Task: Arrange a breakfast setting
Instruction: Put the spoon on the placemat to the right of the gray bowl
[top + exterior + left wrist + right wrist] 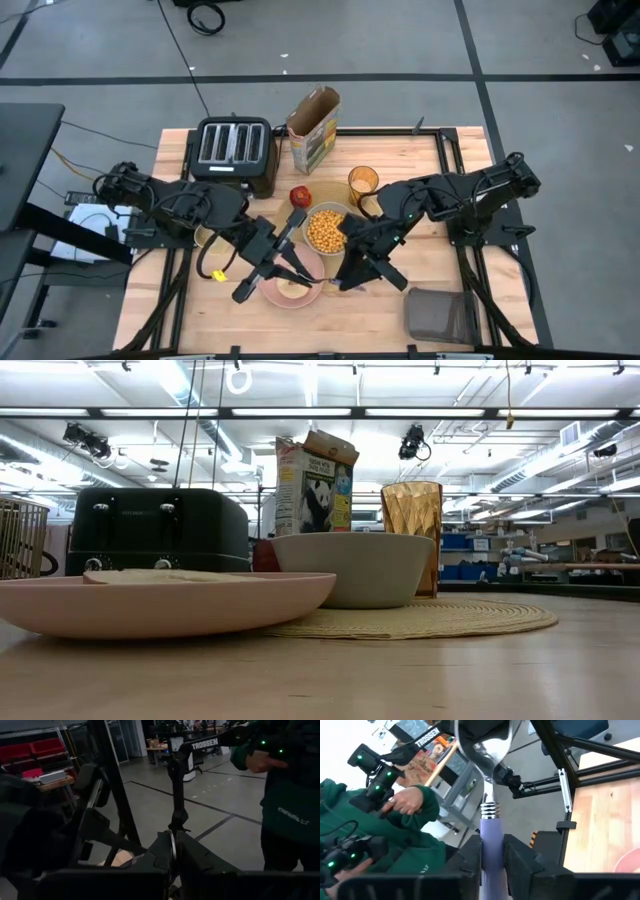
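- Spoon (491,837): its bluish handle is pinched between the fingers of the right gripper (492,857), and the shiny bowl end points away from the wrist. In the left wrist view a thin metal edge of it sits between the shut fingers of the left gripper (172,857), so both grippers are clamped on the one spoon.
- In the high view the left gripper (298,268) and the right gripper (340,280) meet above the front middle of the table (480,320), over the right edge of the plate.
- Pink plate (290,290): on the wood at the front, just left of the placemat, with a flat pale piece of food lying on it.
- Round tan placemat (450,622): flat on the table, carrying the bowl and the tumbler.
- Pale grey bowl (327,230): on the placemat, filled with yellow cereal balls.
- Amber tumbler (363,182): upright behind the bowl, toward the right.
- Red apple (300,195): behind the bowl, toward the left, near the toaster.
- Black toaster (235,150) stands at the back left, with an open cereal box (313,128) beside it.
- Dark mesh basket (440,315) is at the front right corner.
- A person in a green top (380,845) holds control handles beyond the table.
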Tool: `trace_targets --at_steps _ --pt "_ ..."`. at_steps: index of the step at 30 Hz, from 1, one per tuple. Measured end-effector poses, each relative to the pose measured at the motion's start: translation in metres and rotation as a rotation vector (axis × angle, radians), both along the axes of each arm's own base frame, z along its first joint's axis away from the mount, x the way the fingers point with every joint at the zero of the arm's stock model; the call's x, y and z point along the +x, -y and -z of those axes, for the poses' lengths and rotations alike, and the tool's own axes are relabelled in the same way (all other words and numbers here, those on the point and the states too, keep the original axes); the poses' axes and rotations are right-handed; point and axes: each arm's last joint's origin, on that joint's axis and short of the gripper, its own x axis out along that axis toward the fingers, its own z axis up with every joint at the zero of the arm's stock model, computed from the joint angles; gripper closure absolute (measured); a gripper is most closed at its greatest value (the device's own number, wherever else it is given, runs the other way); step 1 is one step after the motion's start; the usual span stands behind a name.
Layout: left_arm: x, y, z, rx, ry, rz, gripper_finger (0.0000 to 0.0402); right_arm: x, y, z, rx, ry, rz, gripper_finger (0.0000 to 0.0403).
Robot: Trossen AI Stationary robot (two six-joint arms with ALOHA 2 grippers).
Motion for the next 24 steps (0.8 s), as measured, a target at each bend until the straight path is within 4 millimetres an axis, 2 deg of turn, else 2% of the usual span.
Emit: trace_targets --at_steps 3,7,11,16,20,24 --pt "0.000 -0.001 -0.001 -0.006 0.002 -0.034 0.0372 0.000 0.001 0.000 0.000 0.001 -0.001 0.0342" --pt "0.002 -0.003 -0.002 -0.034 0.002 -0.122 0.0326 0.001 0.000 0.001 -0.006 -0.007 -0.001 0.0342" --pt "0.002 -0.005 -0.002 -0.069 -0.016 -0.155 0.0283 0.001 0.001 0.004 -0.027 -0.021 0.025 0.0359" --pt "-0.010 -0.010 -0.011 -0.079 -0.005 -0.161 0.0239 0.002 0.002 0.005 -0.036 -0.022 0.049 0.0374" --pt "-0.020 -0.013 -0.014 -0.066 -0.023 -0.160 0.0232 0.002 0.003 0.006 -0.063 -0.015 0.087 0.0374" --pt "-0.020 -0.013 -0.009 -0.078 -0.084 -0.169 0.0253 0.003 0.004 0.008 -0.086 -0.020 0.122 0.0374"
